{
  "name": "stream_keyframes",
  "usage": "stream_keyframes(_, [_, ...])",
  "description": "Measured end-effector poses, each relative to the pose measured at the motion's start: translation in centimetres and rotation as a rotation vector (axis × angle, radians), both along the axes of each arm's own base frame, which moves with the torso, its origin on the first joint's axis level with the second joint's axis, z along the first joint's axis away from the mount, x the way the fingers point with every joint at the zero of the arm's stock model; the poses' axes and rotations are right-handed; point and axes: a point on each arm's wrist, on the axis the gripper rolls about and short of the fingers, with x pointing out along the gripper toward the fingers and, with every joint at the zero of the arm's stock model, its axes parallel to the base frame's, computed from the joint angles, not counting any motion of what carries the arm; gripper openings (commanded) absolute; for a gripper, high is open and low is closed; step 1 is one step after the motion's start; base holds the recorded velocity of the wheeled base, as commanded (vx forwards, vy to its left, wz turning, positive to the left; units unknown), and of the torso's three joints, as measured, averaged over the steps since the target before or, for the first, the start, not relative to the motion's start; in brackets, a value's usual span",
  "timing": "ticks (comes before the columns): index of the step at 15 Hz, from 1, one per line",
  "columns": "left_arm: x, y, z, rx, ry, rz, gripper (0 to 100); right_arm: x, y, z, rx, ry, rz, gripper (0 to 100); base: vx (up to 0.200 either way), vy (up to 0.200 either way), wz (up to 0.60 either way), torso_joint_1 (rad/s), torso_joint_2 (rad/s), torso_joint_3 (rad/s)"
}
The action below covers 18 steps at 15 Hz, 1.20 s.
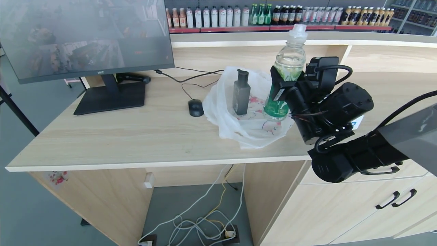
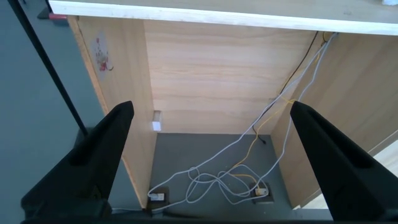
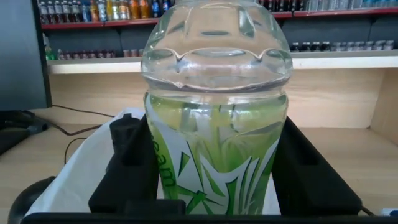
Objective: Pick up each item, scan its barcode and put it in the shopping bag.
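My right gripper (image 1: 286,91) is shut on a clear water bottle (image 1: 289,65) with a green label, held nearly upright over the right edge of the white shopping bag (image 1: 223,106) on the counter. In the right wrist view the water bottle (image 3: 214,124) stands between the two black fingers (image 3: 127,165) of the right gripper (image 3: 217,183). A dark pump bottle (image 1: 241,93) stands upright inside the bag. My left gripper (image 2: 211,112) hangs open below the counter's front edge with nothing between its fingers.
A monitor (image 1: 85,37) on its black stand takes up the counter's left side, with a black handheld scanner (image 1: 134,78) behind the stand. A black mouse (image 1: 195,107) lies just left of the bag. Loose cables (image 2: 217,180) lie on the floor under the counter.
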Motion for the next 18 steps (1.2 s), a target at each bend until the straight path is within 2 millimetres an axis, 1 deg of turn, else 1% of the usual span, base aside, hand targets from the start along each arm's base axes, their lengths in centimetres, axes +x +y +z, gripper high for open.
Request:
stream_keyframes(5, [0.0, 0.0, 0.0, 0.0, 0.0, 0.0, 100, 1.4, 1.0, -0.3, 0.002, 0.044, 0.02, 0, 0.0, 0.0, 0.0, 0.0, 0.0, 0.0])
stream_keyframes(7, [0.0, 0.0, 0.0, 0.0, 0.0, 0.0, 100, 2.1, 1.0, -0.1, 0.001, 0.056, 0.011, 0, 0.0, 0.0, 0.0, 0.0, 0.0, 0.0])
stream_keyframes(11, [0.0, 0.0, 0.0, 0.0, 0.0, 0.0, 100, 3.3, 1.6, 0.5, -0.004, 0.064, 0.015, 0, 0.0, 0.0, 0.0, 0.0, 0.0, 0.0])
stream_keyframes(15, [0.0, 0.0, 0.0, 0.0, 0.0, 0.0, 100, 4.5, 1.9, -0.3, -0.017, 0.094, 0.01, 0, 0.0, 0.0, 0.0, 0.0, 0.0, 0.0])
stream_keyframes(18, [0.0, 0.0, 0.0, 0.0, 0.0, 0.0, 100, 5.0, 1.8, -0.9, -0.017, 0.103, 0.005, 0, 0.0, 0.0, 0.0, 0.0, 0.0, 0.0])
